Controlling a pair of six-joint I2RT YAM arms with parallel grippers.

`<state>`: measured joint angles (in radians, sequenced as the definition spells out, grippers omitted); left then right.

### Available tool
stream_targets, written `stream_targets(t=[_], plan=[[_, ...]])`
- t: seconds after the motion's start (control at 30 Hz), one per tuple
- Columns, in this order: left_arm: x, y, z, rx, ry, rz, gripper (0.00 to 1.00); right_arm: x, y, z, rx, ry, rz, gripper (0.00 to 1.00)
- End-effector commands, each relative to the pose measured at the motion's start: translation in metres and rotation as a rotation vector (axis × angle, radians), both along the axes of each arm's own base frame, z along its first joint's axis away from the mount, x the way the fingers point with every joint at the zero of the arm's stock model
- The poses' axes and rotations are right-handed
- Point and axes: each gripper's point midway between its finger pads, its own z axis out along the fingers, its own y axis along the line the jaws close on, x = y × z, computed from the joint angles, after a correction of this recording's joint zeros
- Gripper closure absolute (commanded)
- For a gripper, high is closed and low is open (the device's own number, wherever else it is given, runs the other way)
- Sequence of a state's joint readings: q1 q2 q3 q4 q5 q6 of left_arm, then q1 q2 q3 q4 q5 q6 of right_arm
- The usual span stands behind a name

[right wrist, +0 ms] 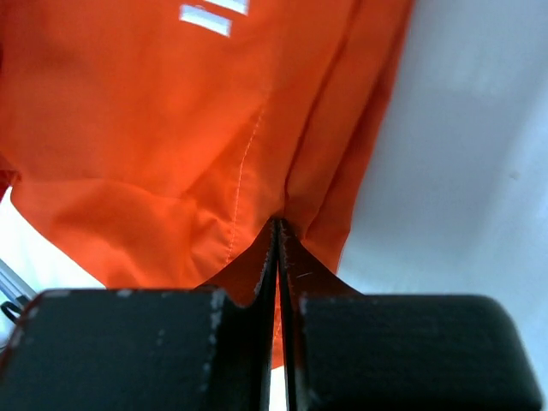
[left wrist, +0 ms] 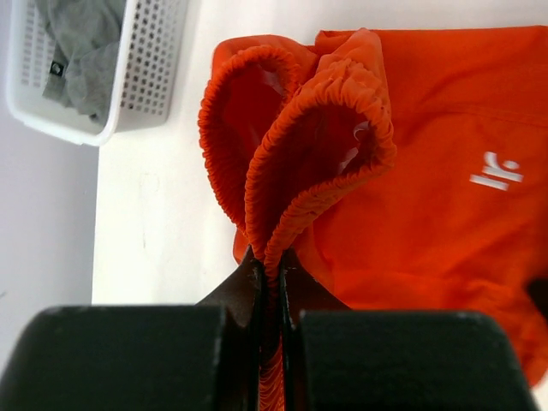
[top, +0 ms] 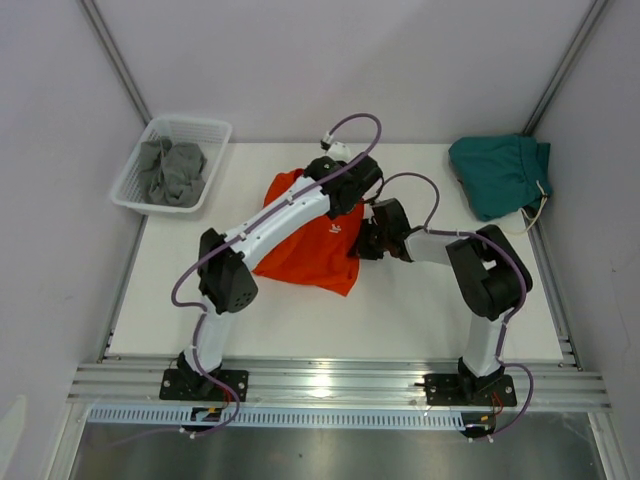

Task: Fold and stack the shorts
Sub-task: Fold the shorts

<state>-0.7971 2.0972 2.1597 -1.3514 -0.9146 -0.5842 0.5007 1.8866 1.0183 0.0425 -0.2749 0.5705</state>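
Holding bright orange cloth shorts by the gathered elastic waistband, left gripper clenched tight. Pinching a seamed edge of the same shorts, right gripper likewise clenched.

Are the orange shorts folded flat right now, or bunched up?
Neither: the orange shorts are mid-fold and mostly smooth, waistband pinched in the left end effector and an edge in the right end effector.

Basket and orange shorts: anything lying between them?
No. Only bare table between basket and orange shorts; top external and left wrist views both show it.
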Motion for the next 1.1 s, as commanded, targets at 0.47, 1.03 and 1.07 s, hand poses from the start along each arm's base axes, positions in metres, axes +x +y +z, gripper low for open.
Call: stream_targets(t=[0.47,1.03,1.07], plan=[[-0.033,-0.025,-0.01,0.145,0.049,-0.127,0.99,-0.023,-0.004,-0.038,-0.059,0.102,-0.014,0.99],[-0.032,-0.063,-0.043,0.096,0.074,-0.205,0.99,-0.04,-0.04,-0.009,-0.163,0.056,-0.141,0.69],[-0.033,-0.066,-0.044,0.094,0.079,-0.219,0.99,-0.04,-0.041,-0.007,-0.163,0.052,-0.146,0.66]])
